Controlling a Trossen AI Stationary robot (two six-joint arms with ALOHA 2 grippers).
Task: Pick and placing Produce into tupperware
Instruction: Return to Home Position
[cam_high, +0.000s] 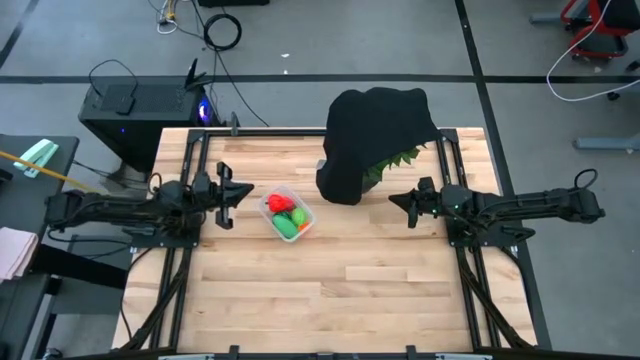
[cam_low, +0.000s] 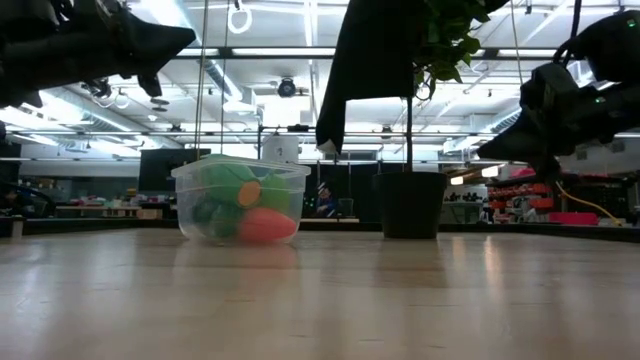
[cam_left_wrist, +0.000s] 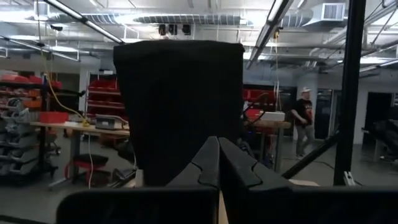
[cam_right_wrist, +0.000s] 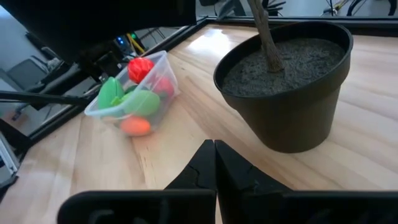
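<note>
The clear tupperware (cam_high: 287, 214) stands on the wooden table (cam_high: 330, 290), left of its middle, with the produce inside: a red piece (cam_right_wrist: 140, 67), light green pieces (cam_right_wrist: 138, 101) and an orange piece (cam_right_wrist: 135, 126). My left gripper (cam_high: 247, 192) hangs shut just left of the box and above table level, holding nothing. My right gripper (cam_high: 394, 200) is shut and empty at the table's right side, pointing toward the box. In the low view the tupperware (cam_low: 240, 200) rests flat on its base.
A dark plant pot (cam_right_wrist: 286, 93) filled with soil stands on the table between the box and my right gripper. Black cloth (cam_high: 375, 135) drapes over its green leaves (cam_high: 395, 162). A person (cam_left_wrist: 305, 118) walks in the room beyond the table.
</note>
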